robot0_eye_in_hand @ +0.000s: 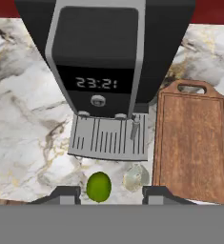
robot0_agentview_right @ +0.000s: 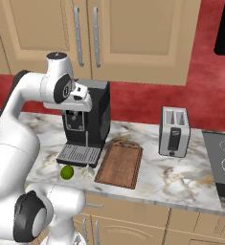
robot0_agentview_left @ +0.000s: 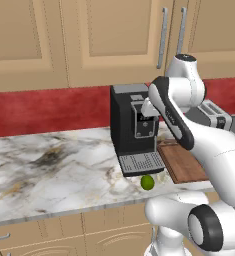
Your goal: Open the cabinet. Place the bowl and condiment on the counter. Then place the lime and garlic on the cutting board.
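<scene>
The cabinet [robot0_agentview_left: 119, 30] [robot0_agentview_right: 133, 33] on the wall has both doors shut. The bowl and the condiment are hidden. On the counter [robot0_agentview_left: 49, 160] [robot0_agentview_right: 181, 177] lies the lime [robot0_agentview_left: 147, 182] [robot0_agentview_right: 67, 172] [robot0_eye_in_hand: 98, 186], near the front edge. A pale garlic [robot0_agentview_right: 87, 171] [robot0_eye_in_hand: 136, 176] sits just to its right. Right of both lies the cutting board [robot0_agentview_left: 186, 162] [robot0_agentview_right: 119, 163] [robot0_eye_in_hand: 192, 143], bare. My gripper [robot0_eye_in_hand: 111, 195] hangs high above the lime and garlic, in front of the coffee machine. It points down, jaws apart, holding nothing.
A black coffee machine [robot0_agentview_left: 134, 125] [robot0_agentview_right: 87, 115] [robot0_eye_in_hand: 99, 57] with a grey grille tray stands behind the lime. A toaster [robot0_agentview_right: 174, 131] [robot0_agentview_left: 211, 115] stands right of the board, and a stove top [robot0_agentview_right: 224, 162] lies further right. Bare marble stretches to the left.
</scene>
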You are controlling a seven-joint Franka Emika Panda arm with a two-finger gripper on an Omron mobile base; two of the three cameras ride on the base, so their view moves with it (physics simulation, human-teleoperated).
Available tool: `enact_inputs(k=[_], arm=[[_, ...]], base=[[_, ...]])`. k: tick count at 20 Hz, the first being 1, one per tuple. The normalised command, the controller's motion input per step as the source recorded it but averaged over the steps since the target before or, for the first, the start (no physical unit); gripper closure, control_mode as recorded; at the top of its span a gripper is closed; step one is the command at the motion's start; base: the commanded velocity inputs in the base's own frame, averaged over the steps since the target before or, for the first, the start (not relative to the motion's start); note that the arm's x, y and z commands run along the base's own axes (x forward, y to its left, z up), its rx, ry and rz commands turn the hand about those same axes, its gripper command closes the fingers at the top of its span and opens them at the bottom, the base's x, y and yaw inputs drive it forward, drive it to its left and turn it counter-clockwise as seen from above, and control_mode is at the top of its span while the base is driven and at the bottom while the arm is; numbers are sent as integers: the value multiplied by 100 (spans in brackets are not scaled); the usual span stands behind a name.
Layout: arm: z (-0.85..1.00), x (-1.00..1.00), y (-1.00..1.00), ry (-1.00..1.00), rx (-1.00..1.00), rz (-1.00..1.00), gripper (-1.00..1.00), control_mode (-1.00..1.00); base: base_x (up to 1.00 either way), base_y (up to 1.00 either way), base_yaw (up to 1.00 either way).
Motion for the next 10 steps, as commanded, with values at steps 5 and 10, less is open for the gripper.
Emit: enact_inputs(k=[5,10], arm=[[0,-22,-2,-13,-1,-1,-100,-100],[42,-7,-21,-41,-2,-3,-100,-100]], base=[[0,0,0],[0,0,0]])
